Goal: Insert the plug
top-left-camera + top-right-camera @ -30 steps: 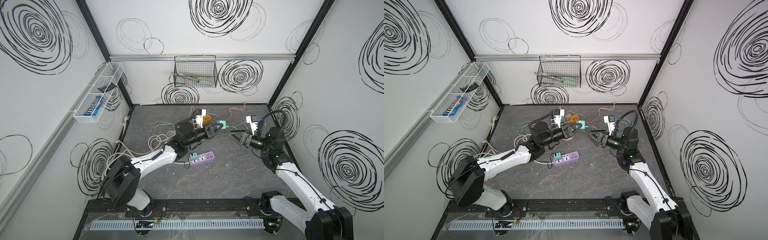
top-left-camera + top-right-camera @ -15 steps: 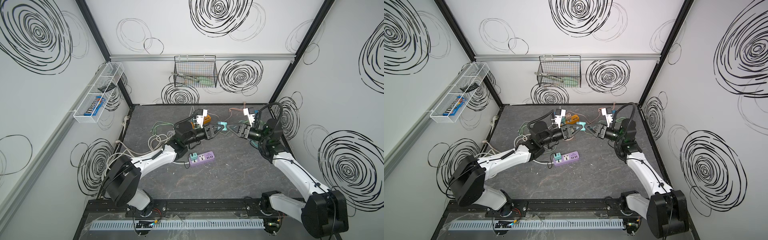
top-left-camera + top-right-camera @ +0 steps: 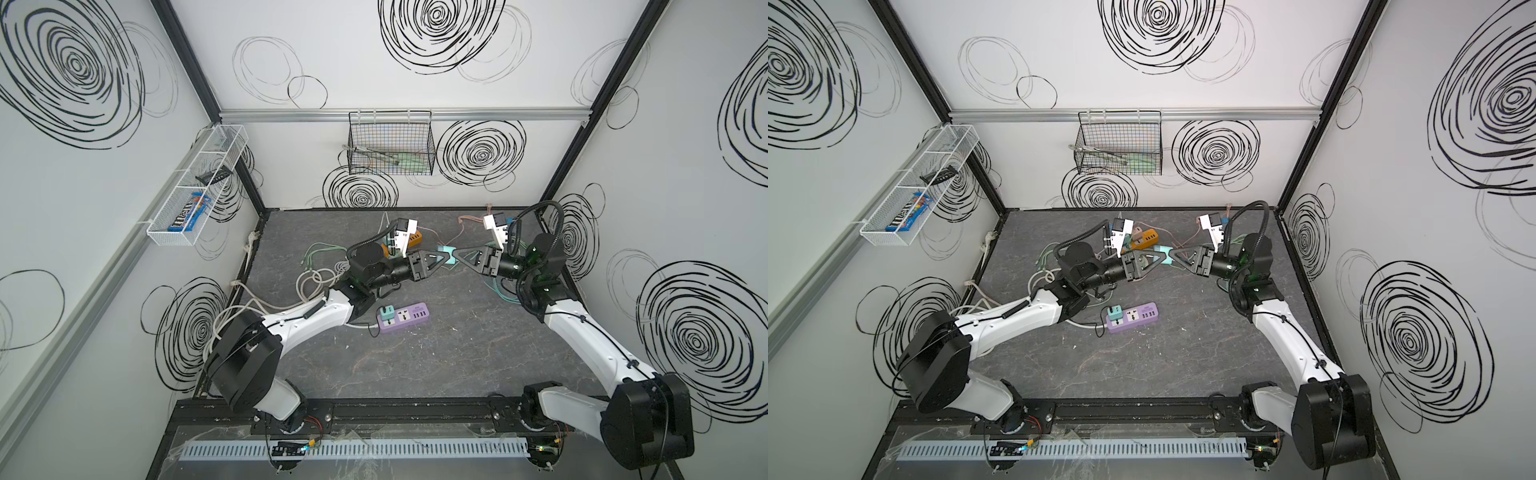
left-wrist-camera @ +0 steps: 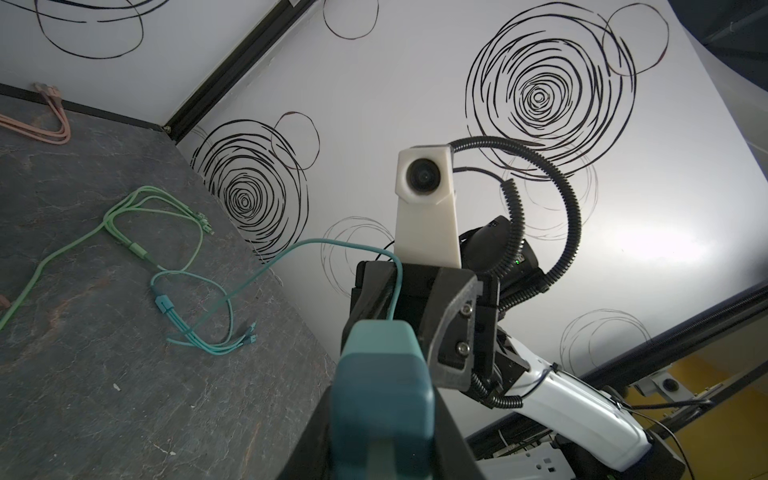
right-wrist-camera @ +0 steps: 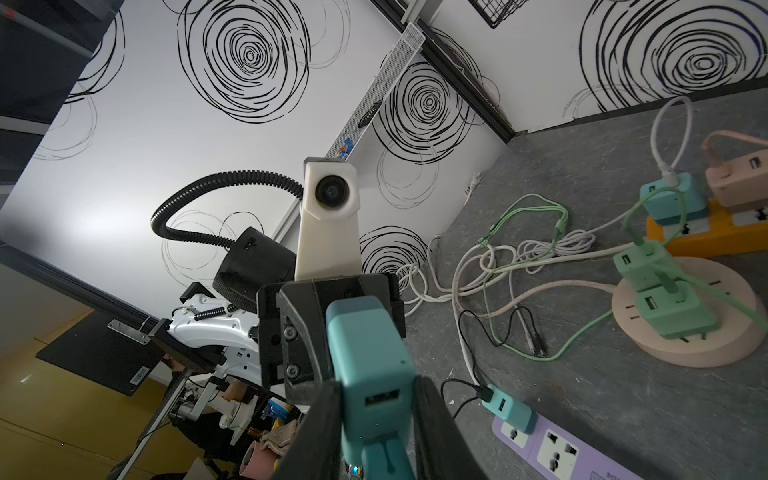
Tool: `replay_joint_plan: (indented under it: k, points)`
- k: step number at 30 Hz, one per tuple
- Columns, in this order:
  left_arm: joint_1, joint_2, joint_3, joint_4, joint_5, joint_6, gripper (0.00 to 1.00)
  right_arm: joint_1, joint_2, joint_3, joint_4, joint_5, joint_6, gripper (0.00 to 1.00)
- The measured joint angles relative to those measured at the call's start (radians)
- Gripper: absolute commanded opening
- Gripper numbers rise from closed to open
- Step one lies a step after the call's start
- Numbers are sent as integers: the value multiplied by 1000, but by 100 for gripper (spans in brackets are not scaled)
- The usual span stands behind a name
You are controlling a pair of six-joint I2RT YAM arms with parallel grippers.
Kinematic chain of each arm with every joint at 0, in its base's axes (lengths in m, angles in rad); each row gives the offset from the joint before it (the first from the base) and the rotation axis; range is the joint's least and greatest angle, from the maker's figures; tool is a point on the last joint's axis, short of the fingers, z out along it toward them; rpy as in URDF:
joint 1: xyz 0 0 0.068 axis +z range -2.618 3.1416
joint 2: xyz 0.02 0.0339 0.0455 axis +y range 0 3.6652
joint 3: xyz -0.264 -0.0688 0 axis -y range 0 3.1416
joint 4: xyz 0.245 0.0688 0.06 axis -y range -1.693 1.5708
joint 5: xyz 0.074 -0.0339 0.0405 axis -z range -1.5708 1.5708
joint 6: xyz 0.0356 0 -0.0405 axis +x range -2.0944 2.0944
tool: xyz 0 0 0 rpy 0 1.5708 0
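your left gripper (image 3: 441, 261) and right gripper (image 3: 459, 254) both pinched the teal plug (image 3: 448, 252) mid-air (tips nearly meeting), well apart from the purple power strip (image 3: 405, 318) on the table (image 3: 415, 365).

White arm shells (image 3: 307, 320), black joints (image 3: 245, 370); ribbed hoses (image 4: 574, 216), cream camera mounts (image 4: 426, 232)

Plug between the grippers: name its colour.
Teal; the plug shows best in the right wrist view.
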Motion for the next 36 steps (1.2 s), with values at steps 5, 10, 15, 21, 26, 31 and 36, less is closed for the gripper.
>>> replay_joint_plan:
  k: [5, 10, 15, 21, 26, 31, 36]
  points:
    - [-1, 6, 4, -9, -2, 8, 0, 10, 6, 4, -26, -3, -31, 43]
    - [-2, 10, 10, -35, -7, 26, 0, 18, 6, 13, -75, 3, -80, 33]
    - [0, 10, 19, -57, -10, 45, 13, 11, 3, 15, -98, 20, -99, 14]
    - [0, 10, 19, -67, -16, 67, 52, 5, -8, 14, -124, 30, -127, 8]
    - [18, -12, 0, -124, -74, 105, 80, -6, -24, 14, -187, 60, -231, 4]
    - [75, -106, -42, -251, -172, 207, 92, -7, -38, 5, -227, 119, -386, 0]
    - [111, -213, -59, -384, -298, 332, 96, 9, -39, -2, -262, 201, -537, 0]
